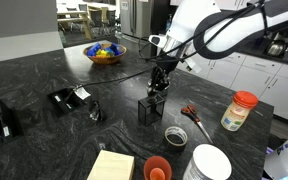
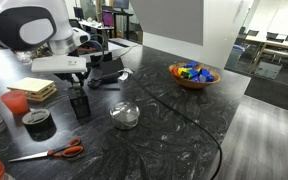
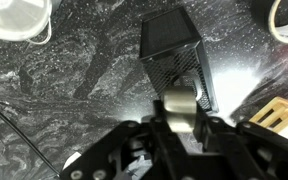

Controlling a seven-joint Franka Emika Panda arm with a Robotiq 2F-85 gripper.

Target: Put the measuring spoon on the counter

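My gripper (image 3: 180, 120) is shut on a silvery measuring spoon (image 3: 179, 102), whose metal end shows between the fingers. It hangs just over a black mesh holder (image 3: 174, 52) that stands upright on the glossy black counter (image 3: 74, 85). In both exterior views the gripper (image 1: 160, 88) (image 2: 79, 85) sits right above the holder (image 1: 150, 109) (image 2: 80, 105). The spoon's lower part is hidden by the fingers and the holder. The counter (image 1: 44, 75) (image 2: 184, 125) fills most of each view.
Near the holder are red-handled scissors (image 1: 196, 118), a tape roll (image 1: 175, 135), an orange-lidded jar (image 1: 240, 110), a wooden block (image 1: 111, 166), an orange cup (image 1: 157, 168) and a white-lidded tub (image 1: 209, 163). A bowl of coloured items (image 1: 106, 53) stands farther off, and a glass bowl (image 2: 124, 115) stands near the holder.
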